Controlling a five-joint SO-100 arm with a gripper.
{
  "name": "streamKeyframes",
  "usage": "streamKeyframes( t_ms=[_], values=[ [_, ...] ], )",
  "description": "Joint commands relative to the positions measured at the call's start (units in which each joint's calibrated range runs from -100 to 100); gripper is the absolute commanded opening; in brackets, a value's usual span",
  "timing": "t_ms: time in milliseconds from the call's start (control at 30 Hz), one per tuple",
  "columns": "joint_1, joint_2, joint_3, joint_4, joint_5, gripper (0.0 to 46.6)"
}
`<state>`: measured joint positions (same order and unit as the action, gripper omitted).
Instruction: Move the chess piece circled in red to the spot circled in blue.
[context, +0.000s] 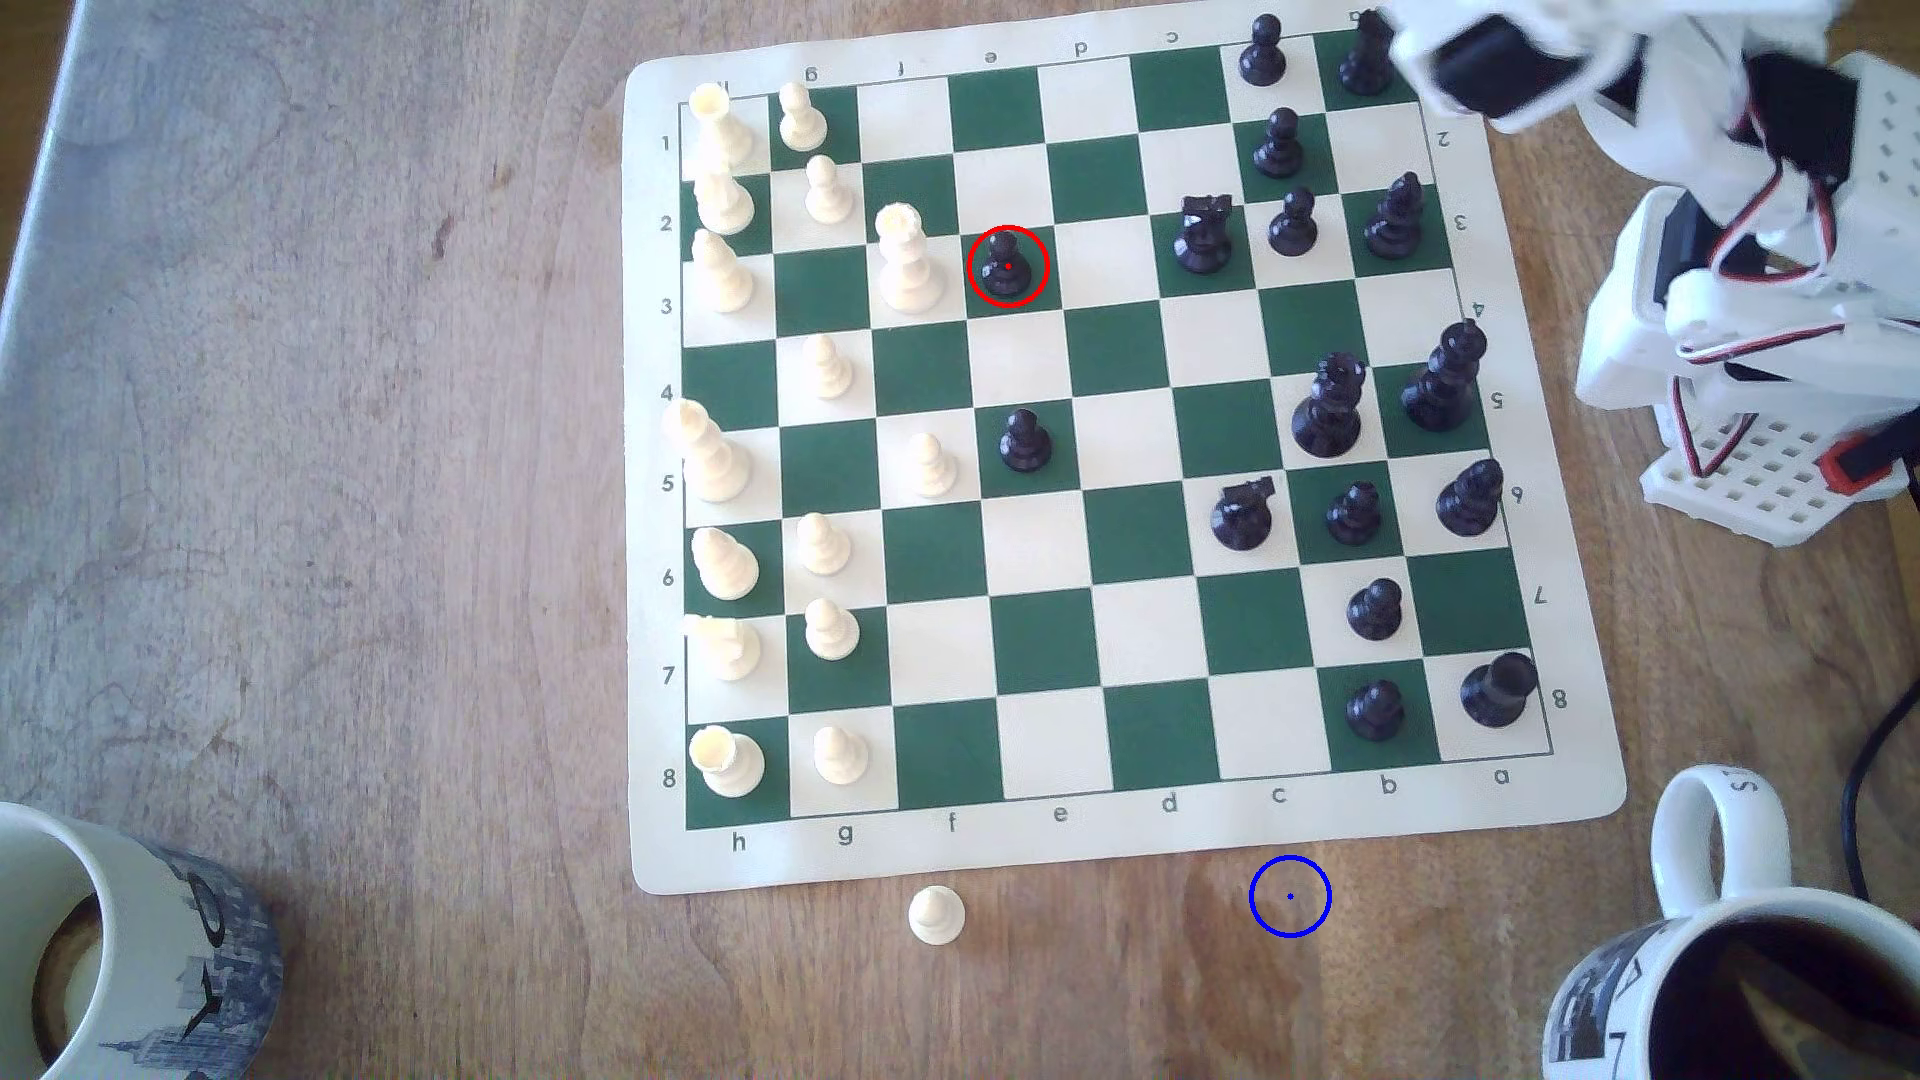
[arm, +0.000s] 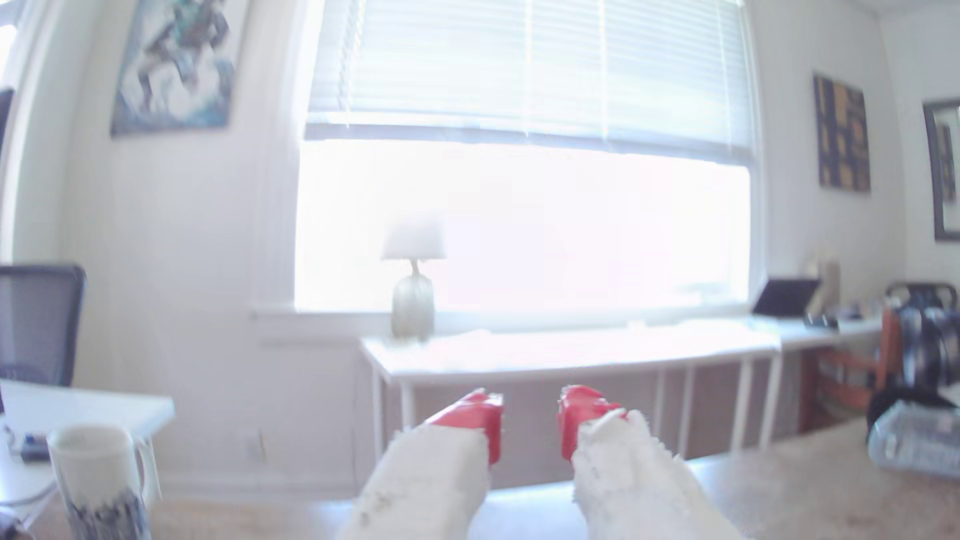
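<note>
The chess piece (context: 1007, 264), a small black pawn inside a red ring, stands on a green square in the upper middle of the board (context: 1101, 447). The spot (context: 1289, 896), a blue ring with a centre dot, lies on bare wood just below the board's lower edge. The white arm (context: 1621, 83) is raised at the exterior view's upper right, far from both. In the wrist view my gripper (arm: 531, 420) points out across the room, its red-tipped fingers (arm: 480, 418) apart with nothing between them.
Many cream and black pieces stand on the board; a black pawn (context: 1024, 438) is two squares below the ringed one. A cream pawn (context: 936, 914) lies off the board left of the spot. Mugs sit at the lower left (context: 114, 955) and lower right (context: 1756, 966).
</note>
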<state>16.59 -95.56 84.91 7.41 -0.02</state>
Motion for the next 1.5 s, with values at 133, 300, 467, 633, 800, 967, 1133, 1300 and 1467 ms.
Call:
streamKeyframes(
  t_ms=[133,300,467,633,800,967,1133,1300,1467],
  values=[
    [-1.69,11.52,-22.62,31.74,-0.49,0.2],
    [-1.22,20.60,-27.25,37.63,-1.42,0.2],
    [-1.15,37.24,-42.30,44.60,-5.81,0.2],
    [-2.79,51.08,-54.44,49.67,-8.16,1.4],
    [-3.26,62.62,-61.34,50.74,-9.57,7.6],
    [-2.79,70.18,-64.78,50.25,-9.52,12.1],
    [-3.10,75.19,-65.87,48.53,-9.62,14.3],
    [-3.18,78.92,-65.96,47.54,-9.23,14.6],
    [-4.12,82.74,-66.05,47.14,-9.13,14.4]
  ],
)
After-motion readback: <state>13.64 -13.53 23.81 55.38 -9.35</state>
